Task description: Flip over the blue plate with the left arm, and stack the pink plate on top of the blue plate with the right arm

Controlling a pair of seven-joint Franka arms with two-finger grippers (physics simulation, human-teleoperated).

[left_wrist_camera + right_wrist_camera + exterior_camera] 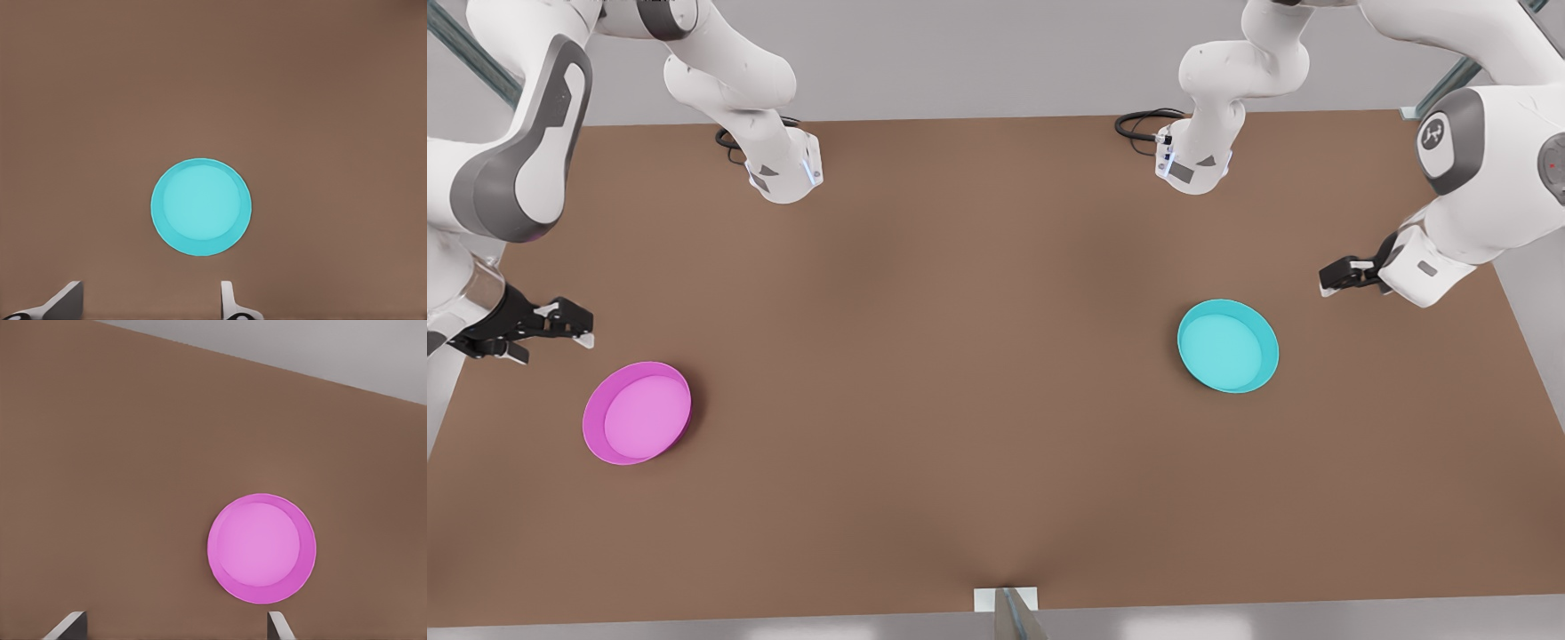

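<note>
The blue plate (1227,347) (201,207) lies rim up on the brown table (978,373), toward the front view's right. My left gripper (1336,277) (148,308) hovers above and to the right of it, open and holding nothing. The pink plate (638,412) (261,549) lies rim up toward the front view's left. Just above and to the left of that plate hangs my right gripper (569,327) (173,630), also open and holding nothing. The two plates are far apart.
Both arm bases (783,169) (1196,160) with black cables stand at the table's back edge. A small grey bracket (1005,603) sits at the middle of the front edge. Bare brown table lies between the plates.
</note>
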